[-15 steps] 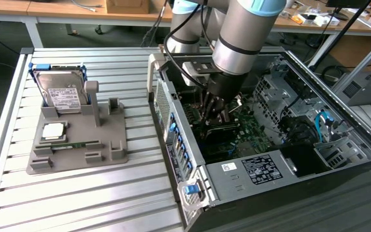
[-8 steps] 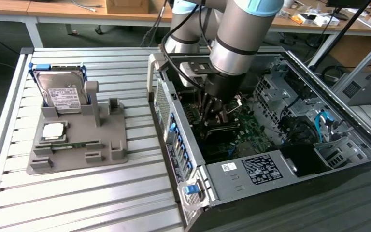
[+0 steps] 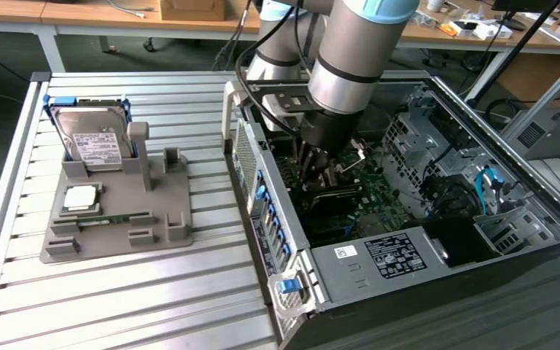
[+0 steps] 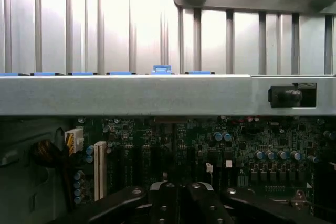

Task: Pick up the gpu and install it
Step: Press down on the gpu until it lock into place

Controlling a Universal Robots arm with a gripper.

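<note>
Inside the open black computer case (image 3: 436,240), the arm's dark gripper (image 3: 321,169) reaches down over the green motherboard (image 4: 210,145), fingers pressed together; the dark flat gpu (image 3: 331,198) lies just below them, whether pinched I cannot tell.

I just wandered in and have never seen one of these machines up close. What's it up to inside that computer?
A robot arm has reached down into an open computer case, its gripper shut and low over the green motherboard. It appears to be pressing a dark card, probably the gpu, into place, though the arm hides much of it. Beside the case, a grey holder keeps a hard drive and a processor chip.
</note>
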